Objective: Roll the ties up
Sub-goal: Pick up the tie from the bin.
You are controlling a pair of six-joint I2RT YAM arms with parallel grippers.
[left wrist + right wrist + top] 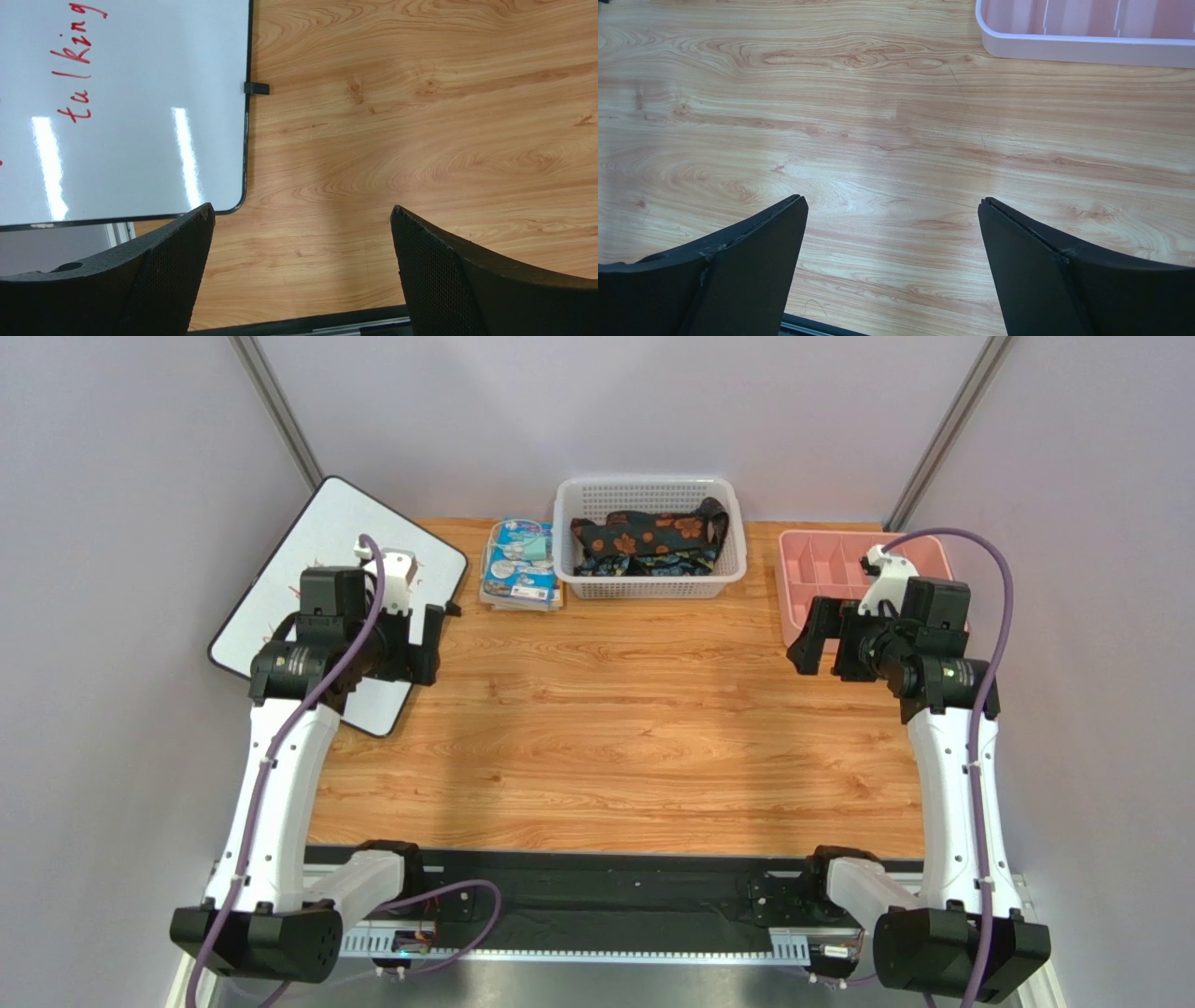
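Observation:
The ties [648,539] lie bunched in a white basket [579,583] at the back middle of the table; they are dark fabric with orange-brown blotches and some teal. They show in neither wrist view. My left gripper [436,643] is open and empty at the left, over the edge of a whiteboard; in the left wrist view [302,217] only bare wood lies between its fingers. My right gripper [814,637] is open and empty at the right, near a pink tray; in the right wrist view [892,206] bare wood lies between its fingers.
A whiteboard [337,525] with red writing lies at the back left, also in the left wrist view [126,105]. A blue-white printed packet [521,563] lies left of the basket. A pink divided tray [821,560] stands at the back right, its rim in the right wrist view [1081,49].

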